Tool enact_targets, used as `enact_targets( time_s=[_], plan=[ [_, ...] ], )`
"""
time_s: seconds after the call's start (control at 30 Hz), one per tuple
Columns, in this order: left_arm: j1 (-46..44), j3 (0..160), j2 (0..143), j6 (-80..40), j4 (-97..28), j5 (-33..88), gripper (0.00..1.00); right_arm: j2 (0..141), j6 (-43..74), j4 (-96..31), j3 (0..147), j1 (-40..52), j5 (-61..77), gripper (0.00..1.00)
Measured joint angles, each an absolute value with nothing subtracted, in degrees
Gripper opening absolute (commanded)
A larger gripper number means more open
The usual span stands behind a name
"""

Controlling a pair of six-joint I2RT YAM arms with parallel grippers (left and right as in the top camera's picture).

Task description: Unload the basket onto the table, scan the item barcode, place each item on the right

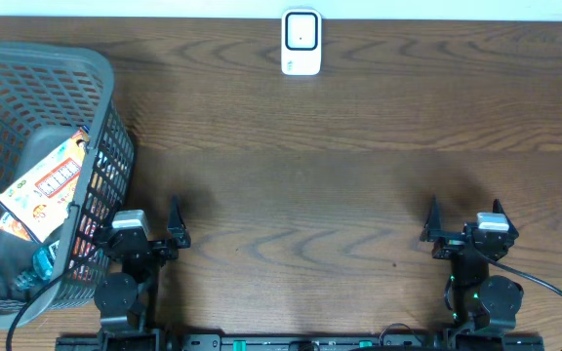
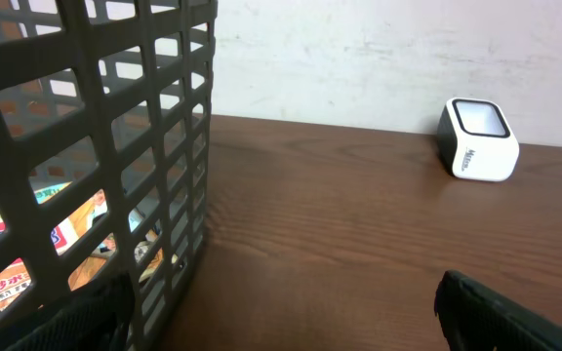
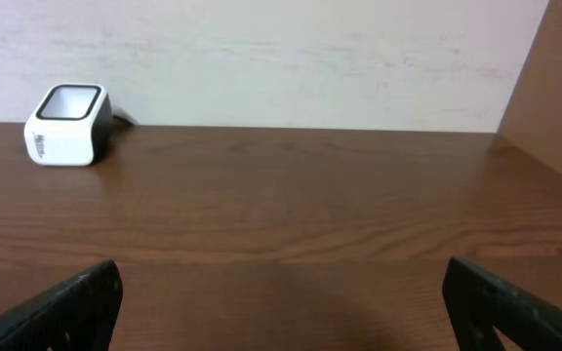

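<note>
Left gripper (image 1: 151, 222) + right gripper (image 1: 466, 220) both spread wide, empty, parked near edge. Snack packet (image 1: 47, 180) in basket (image 1: 108, 83) at left, w/in left arm's reach. Scanner (image 1: 301, 42) far centre, prob reachable by either arm.

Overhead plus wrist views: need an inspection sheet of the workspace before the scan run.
Surface: dark wood-grain table.
Job's things: white scanner at the far edge, centre; colourful packet lying inside the grey mesh basket at the left; other items under it, unclear.
Clutter: nothing seen.
Grippers: left gripper open, empty, beside the basket's right wall; right gripper open, empty.
Cables: black cable looping from the right arm's base; second cable by the left base.
Surroundings: pale wall behind the table; brown panel at the right.
</note>
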State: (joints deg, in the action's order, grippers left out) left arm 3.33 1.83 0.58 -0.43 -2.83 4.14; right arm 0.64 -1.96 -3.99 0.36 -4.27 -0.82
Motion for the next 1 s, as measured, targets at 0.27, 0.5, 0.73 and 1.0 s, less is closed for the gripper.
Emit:
enact_targets(
  time_s=[0.27,0.5,0.73,1.0],
  plan=[
    [3.33,1.83,0.58,-0.43,-2.83,4.14,0.98,0.64,-1.96,-3.99,0.36,-4.27,-0.82,0.99],
    [3.33,1.19,0.60,-0.12,-1.17,3.90,0.98,0.64,-1.96,-3.99,0.36,-4.27,-0.80,0.99],
    [3.33,1.19,0.58,0.03,-1.69,3.68,0.98,0.64,-1.96,-3.99,0.36,-4.27,-0.82,0.99],
    [3.33,1.08,0.60,-1.37,0.49,11.94,0.98,0.64,-1.96,-3.99,0.36,-4.27,-0.82,0.99]
  ],
)
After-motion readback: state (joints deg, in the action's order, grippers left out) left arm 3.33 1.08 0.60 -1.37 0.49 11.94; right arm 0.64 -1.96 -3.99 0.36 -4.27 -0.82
